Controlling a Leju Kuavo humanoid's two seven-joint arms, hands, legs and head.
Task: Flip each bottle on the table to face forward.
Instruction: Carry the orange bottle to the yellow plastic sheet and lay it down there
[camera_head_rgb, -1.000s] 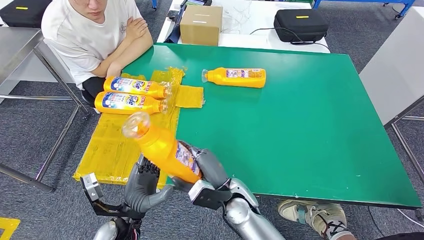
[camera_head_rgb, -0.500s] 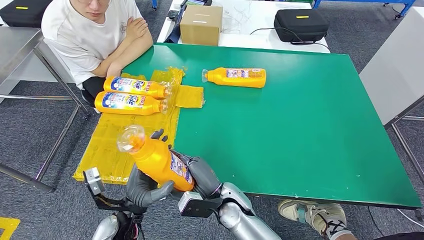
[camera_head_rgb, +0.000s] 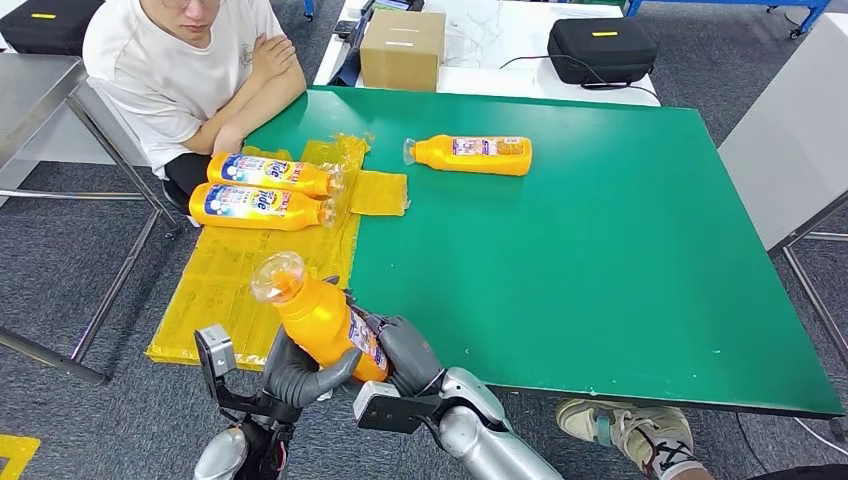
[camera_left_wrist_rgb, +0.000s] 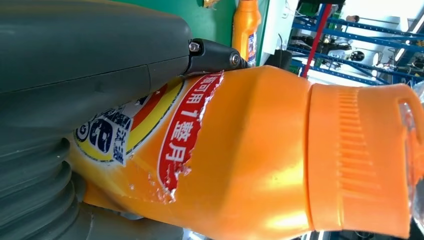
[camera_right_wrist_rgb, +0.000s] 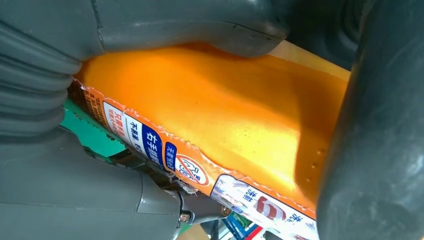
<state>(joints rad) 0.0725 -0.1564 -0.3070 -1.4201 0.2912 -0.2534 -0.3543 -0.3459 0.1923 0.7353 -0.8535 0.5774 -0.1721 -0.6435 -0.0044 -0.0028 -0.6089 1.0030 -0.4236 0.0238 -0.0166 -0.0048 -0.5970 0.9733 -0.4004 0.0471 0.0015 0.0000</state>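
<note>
Both hands gripped one orange bottle (camera_head_rgb: 322, 318) above the near edge of the yellow sheet (camera_head_rgb: 232, 290): the left hand (camera_head_rgb: 298, 368) and right hand (camera_head_rgb: 402, 352). Two bottles (camera_head_rgb: 262, 190) lay label-up on the sheet's far end; a fourth bottle (camera_head_rgb: 472, 154) waited beyond it on the green worktop (camera_head_rgb: 600, 260). A person (camera_head_rgb: 185, 70) sat behind the sheet.

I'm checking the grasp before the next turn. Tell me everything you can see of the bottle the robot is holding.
The held bottle is glossy orange plastic with a ribbed orange collar and a clear cap. It carries a torn printed label in red, yellow and blue with Chinese characters. It is lifted off the table at its near left corner, tilted, cap pointing up and away from the robot. The left hand and right hand both grip its lower body.
</note>
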